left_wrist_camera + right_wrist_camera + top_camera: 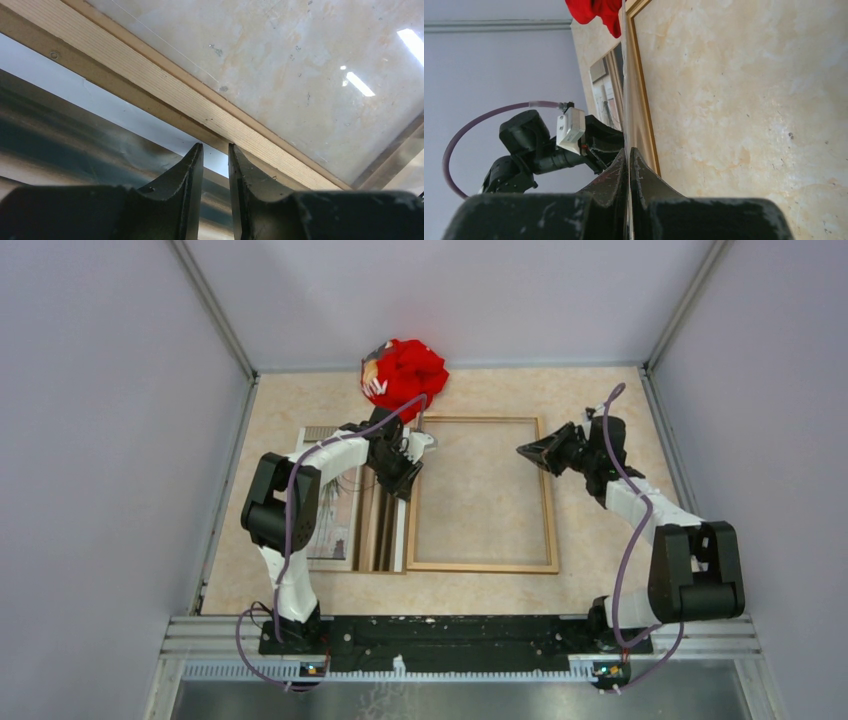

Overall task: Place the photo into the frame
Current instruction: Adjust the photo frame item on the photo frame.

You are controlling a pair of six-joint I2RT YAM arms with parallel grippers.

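Observation:
The wooden frame (480,566) lies flat mid-table, with bare tabletop showing inside it. The photo (336,525) lies to its left, partly under my left arm. My right gripper (522,451) hovers over the frame's upper right part. In the right wrist view this gripper (628,150) is shut on a thin clear sheet (624,75) seen edge-on beside the frame rail (642,75). My left gripper (412,458) is at the frame's upper left rail. From its wrist camera the left gripper (216,147) has its jaws slightly apart at the rail (150,80), with nothing between them.
A red crumpled cloth (405,375) lies at the back, just beyond the frame's far left corner. A brown glossy board (385,530) lies between the photo and the frame. Grey walls close in the table on three sides.

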